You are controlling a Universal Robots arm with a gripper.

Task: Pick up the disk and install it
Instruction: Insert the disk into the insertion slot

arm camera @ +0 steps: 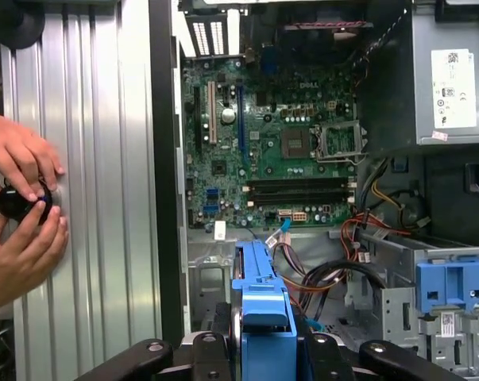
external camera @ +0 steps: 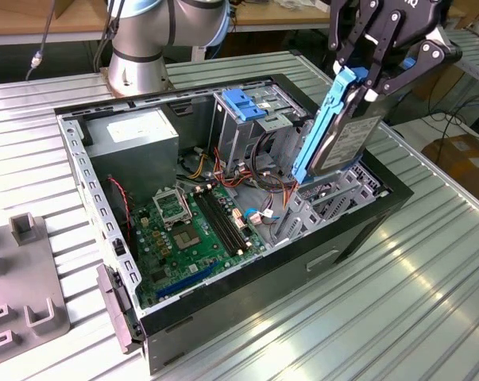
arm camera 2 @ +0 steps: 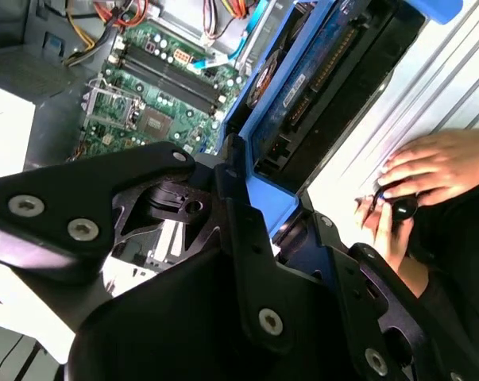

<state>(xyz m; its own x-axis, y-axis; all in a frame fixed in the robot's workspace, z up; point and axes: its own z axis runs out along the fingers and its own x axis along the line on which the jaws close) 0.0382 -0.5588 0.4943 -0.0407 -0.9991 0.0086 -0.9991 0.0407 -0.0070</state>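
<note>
The open computer case (external camera: pixel 247 305) lies on the ribbed metal surface (external camera: pixel 430 302), its motherboard (external camera: pixel 187 230) exposed. The pick-up looks done: the gripper (external camera: pixel 374 79) has its jaws closed on the disk (external camera: pixel 342 143). The disk is held tilted on edge, its lower end at the mouth of the empty drive bay (external camera: pixel 334 194). I judge it is not yet seated.
</note>
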